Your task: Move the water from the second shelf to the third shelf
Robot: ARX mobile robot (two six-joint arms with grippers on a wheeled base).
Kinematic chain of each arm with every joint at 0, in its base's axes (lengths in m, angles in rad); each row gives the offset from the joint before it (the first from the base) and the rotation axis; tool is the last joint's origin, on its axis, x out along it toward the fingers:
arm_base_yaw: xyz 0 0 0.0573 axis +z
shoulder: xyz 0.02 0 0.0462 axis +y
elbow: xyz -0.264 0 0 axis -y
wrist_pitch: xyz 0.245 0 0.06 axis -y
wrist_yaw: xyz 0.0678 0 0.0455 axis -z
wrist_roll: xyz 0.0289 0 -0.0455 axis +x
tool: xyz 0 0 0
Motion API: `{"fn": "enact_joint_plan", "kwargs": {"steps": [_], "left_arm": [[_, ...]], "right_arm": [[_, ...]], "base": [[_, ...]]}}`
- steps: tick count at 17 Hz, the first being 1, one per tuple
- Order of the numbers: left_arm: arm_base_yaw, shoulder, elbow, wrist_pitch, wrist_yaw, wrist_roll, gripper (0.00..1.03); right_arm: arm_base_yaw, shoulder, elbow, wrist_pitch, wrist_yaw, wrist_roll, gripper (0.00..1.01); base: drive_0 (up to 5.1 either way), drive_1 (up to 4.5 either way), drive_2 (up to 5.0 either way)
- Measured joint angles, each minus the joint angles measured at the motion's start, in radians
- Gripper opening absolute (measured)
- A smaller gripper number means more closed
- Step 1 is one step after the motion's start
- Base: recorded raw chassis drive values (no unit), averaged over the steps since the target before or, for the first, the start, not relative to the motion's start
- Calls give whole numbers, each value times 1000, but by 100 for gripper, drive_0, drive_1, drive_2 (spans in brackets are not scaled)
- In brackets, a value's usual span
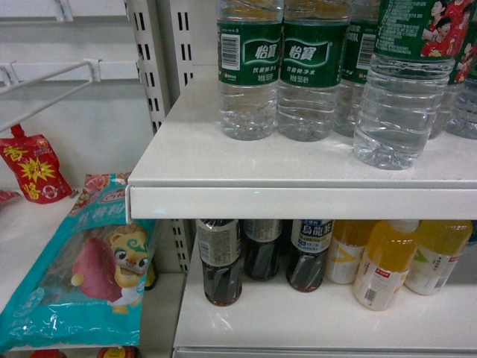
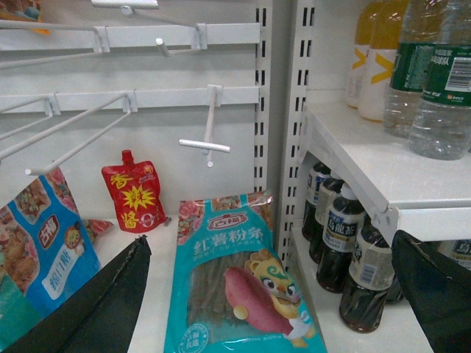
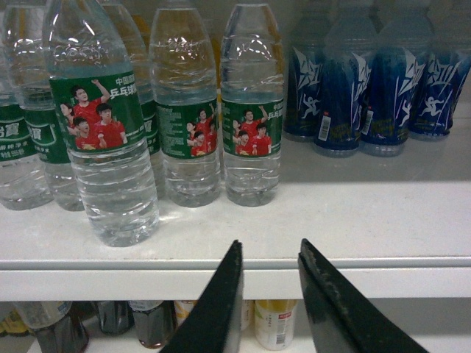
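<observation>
water bottle [image 1: 406, 82] caps cut off above — dark drink bottles [image 1: 262, 255] half hidden under shelf [image 1: 298, 201]

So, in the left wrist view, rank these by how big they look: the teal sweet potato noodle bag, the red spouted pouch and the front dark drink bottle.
1. Teal sweet potato noodle bag, clearly largest.
2. Front dark drink bottle.
3. Red spouted pouch.
The bottle stands nearer the camera than the pouch, so that ranking is unsure.

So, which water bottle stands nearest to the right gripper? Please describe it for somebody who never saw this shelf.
Look at the white shelf that carries the clear water bottles on the left and blue bottles on the right. Among the green-labelled water, one water bottle stands alone near the front edge, left of the right gripper. Its neighbours stand further back in rows.
</observation>
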Motion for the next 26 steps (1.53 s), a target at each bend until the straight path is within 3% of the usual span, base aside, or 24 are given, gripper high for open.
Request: {"fn": "enact_joint_plan", "kwargs": {"steps": [6,17,18,19,26], "left_arm": [[0,0,0,0,1,0,98],[0,0,0,0,0,0,98],[0,0,0,0,0,0,98],[0,0,0,0,-1,0,98],[0,0,0,0,0,0,98]], "right_arm": [[-2,-53,-47,-17,1,-2,2],[-2,-278,-147,-124,1,-5,2],[-2,-318,-145,-178,1,-5,2],[-2,-425,-146,-311,1,-5,2],[-2,-451,-146,-304,2,-5,2]], "base": [[0,0,0],[0,0,0],[0,0,0],[0,0,0],[0,0,0]]}}
